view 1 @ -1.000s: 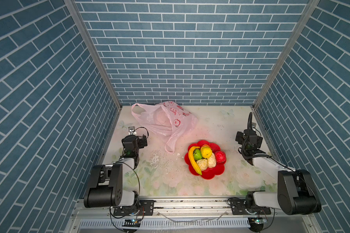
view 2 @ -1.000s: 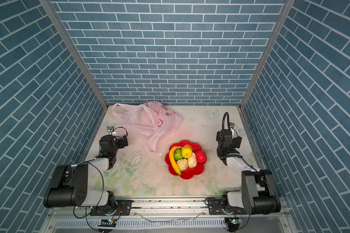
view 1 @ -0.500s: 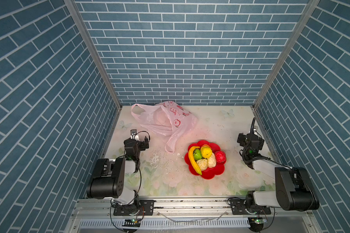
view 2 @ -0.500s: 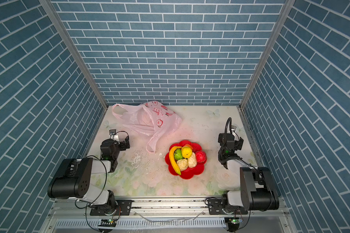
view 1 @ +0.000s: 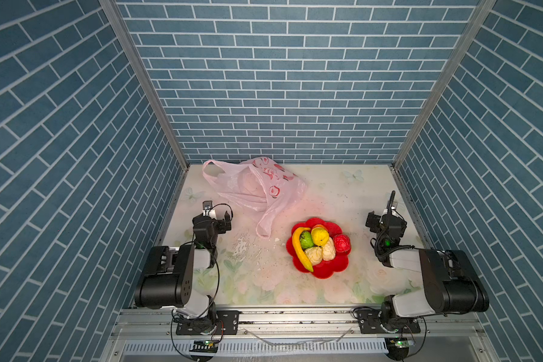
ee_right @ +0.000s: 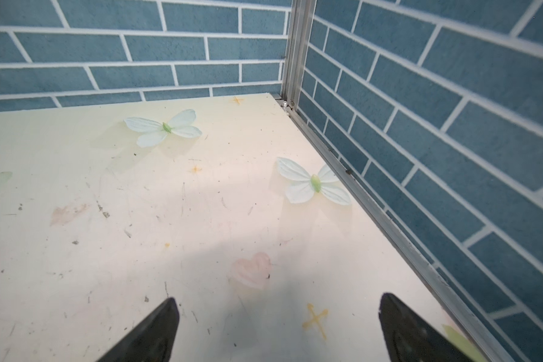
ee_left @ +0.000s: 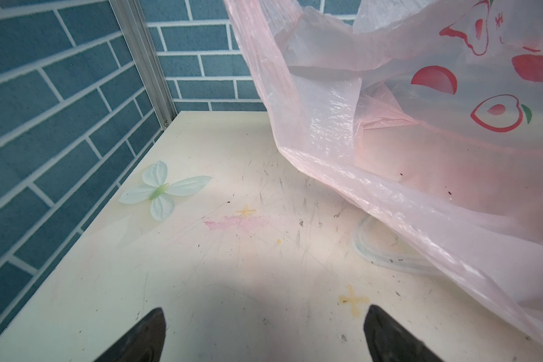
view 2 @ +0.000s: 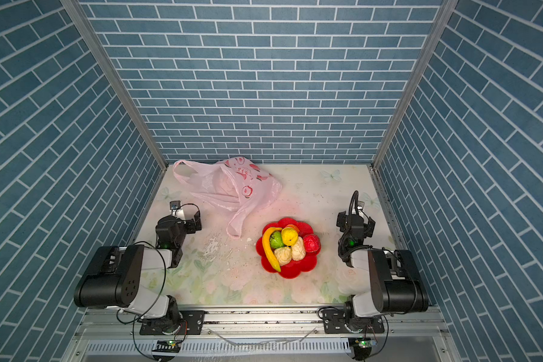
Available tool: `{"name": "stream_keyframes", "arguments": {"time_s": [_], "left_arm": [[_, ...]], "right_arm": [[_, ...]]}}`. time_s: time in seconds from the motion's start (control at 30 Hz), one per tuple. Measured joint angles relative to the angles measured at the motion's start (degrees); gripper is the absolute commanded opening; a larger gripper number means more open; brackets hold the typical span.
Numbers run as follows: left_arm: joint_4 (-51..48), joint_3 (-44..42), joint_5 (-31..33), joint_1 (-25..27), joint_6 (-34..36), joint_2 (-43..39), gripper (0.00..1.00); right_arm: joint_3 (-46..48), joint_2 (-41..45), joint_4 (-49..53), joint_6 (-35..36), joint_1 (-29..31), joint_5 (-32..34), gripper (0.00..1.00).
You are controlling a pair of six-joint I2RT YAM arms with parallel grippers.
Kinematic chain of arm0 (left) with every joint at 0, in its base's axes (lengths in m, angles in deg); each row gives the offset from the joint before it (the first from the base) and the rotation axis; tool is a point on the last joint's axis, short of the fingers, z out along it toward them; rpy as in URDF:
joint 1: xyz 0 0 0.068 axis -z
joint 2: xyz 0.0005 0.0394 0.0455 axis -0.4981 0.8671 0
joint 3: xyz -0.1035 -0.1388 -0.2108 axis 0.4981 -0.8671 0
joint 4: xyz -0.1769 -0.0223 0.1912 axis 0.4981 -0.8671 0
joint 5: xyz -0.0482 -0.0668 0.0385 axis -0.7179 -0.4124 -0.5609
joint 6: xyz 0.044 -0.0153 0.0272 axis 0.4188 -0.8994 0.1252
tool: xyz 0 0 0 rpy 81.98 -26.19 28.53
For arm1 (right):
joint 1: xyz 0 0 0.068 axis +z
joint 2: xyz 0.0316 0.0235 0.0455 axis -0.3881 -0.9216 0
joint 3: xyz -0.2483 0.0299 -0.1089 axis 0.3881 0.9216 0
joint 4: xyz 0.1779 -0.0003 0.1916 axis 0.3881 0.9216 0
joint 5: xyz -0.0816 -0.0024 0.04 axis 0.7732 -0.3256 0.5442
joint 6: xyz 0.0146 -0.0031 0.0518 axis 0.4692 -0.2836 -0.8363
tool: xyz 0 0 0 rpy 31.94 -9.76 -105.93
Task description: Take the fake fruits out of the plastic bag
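The pale floral-printed worktop (view 1: pixel 342 194) carries a crumpled translucent pale-pink plastic bag (view 1: pixel 257 188) at its far left. Near the middle, a red flower-shaped bowl (view 1: pixel 326 272) holds 7 toy fruits (view 1: pixel 319 235), outside the bag. The left pincer (ee_left: pixel 264 310), near the bag, and the right pincer (ee_right: pixel 278 297) gape wide, holding nothing.

Red flower-shaped bowl (view 1: pixel 326 271) sat on floral-print table (view 1: pixel 342 194), between both grippers, nearer right gripper (view 1: pixel 385 219) than left gripper (view 1: pixel 217 216). White scuffed patch (view 1: pixel 243 247) lay near left gripper, on its bowl side. Left wrist view: one butterfly print (ee_left: pixel 162 189) ahead of gripper toward the wall, yellow cross (ee_left: pixel 353 301) just by a fingertip. Right wrist view: two butterfly prints (ee_right: pixel 314 183) further ahead, pink heart print (ee_right: pixel 251 269) just ahead. Blue brick walls (view 1: pixel 279 94) and metal corner posts (ee_right: pixel 295 50) stood beyond.
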Motion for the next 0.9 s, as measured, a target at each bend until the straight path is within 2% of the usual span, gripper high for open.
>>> {"name": "stream_keyframes", "arguments": {"time_s": [0.47,0.9], "left_arm": [[-0.7,0.85,-3.63,0.11,1.6,0.11,0.99],[-0.94,0.9,-3.85,0.11,1.84,0.11,0.99]], "right_arm": [[0.07,-0.35,-3.96,0.17,-1.2,-3.82,0.99],[1.62,-3.98,-8.22,0.2,-2.14,-6.88,0.99]]}}
